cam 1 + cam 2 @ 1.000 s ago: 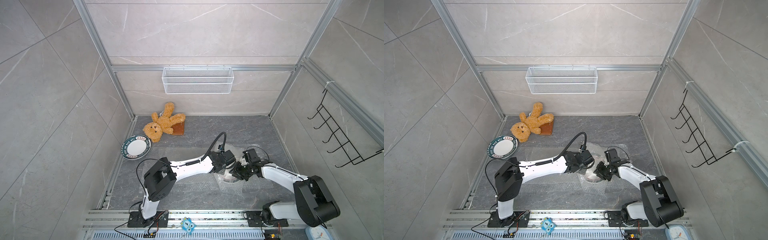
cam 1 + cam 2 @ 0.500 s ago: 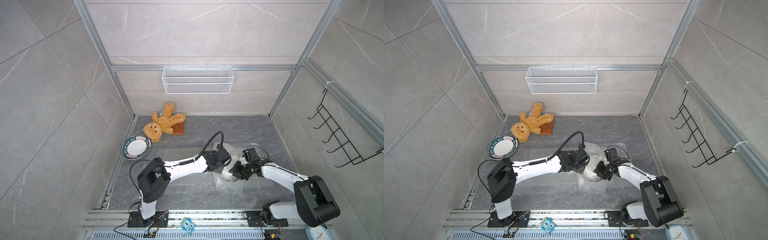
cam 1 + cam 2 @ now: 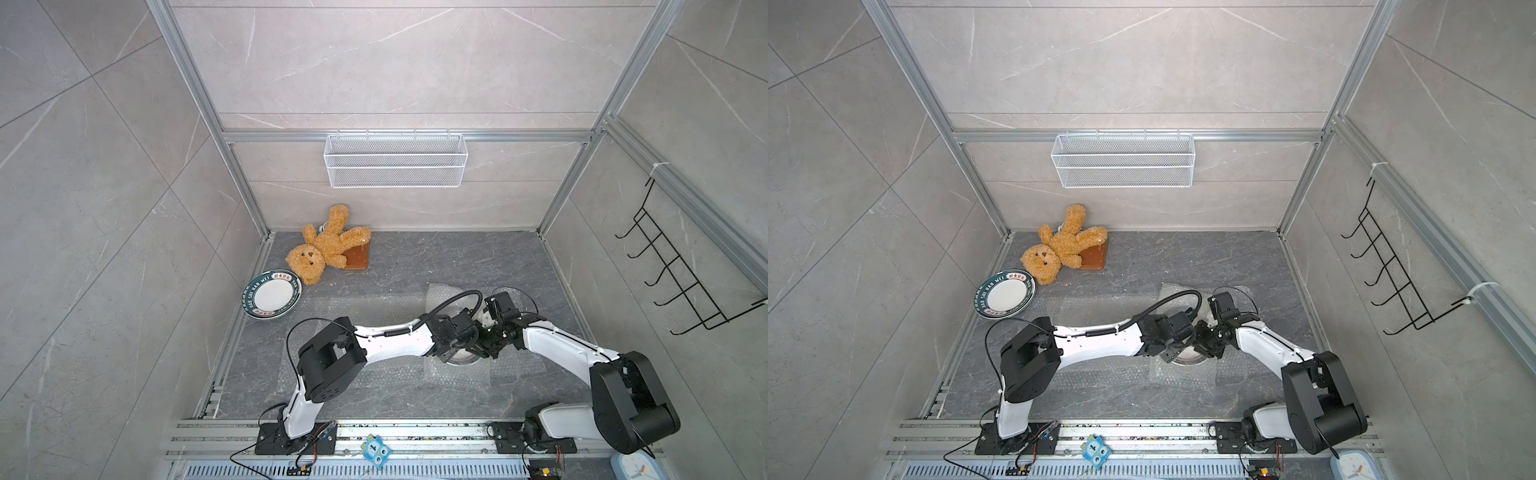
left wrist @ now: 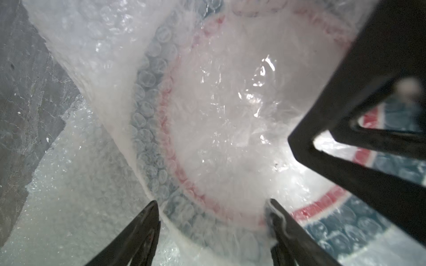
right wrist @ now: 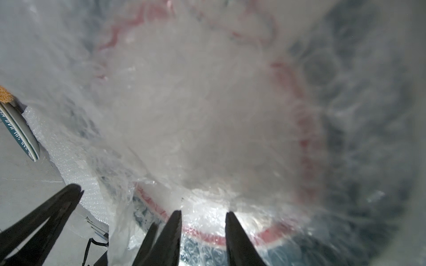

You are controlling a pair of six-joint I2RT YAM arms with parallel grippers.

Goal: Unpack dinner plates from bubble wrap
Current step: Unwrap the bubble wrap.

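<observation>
Dinner plate (image 4: 230, 110) w/in bubble wrap pouch (image 4: 92, 46) on tabletop (image 4: 23, 73).

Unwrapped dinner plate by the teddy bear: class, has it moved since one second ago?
No. The unwrapped dinner plate stays put in both top views, its rim still right beside the head of the teddy bear.

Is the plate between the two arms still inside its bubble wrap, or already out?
Inside. In the left wrist view, the bubble wrap covers the plate over its red ring and teal band.
</observation>
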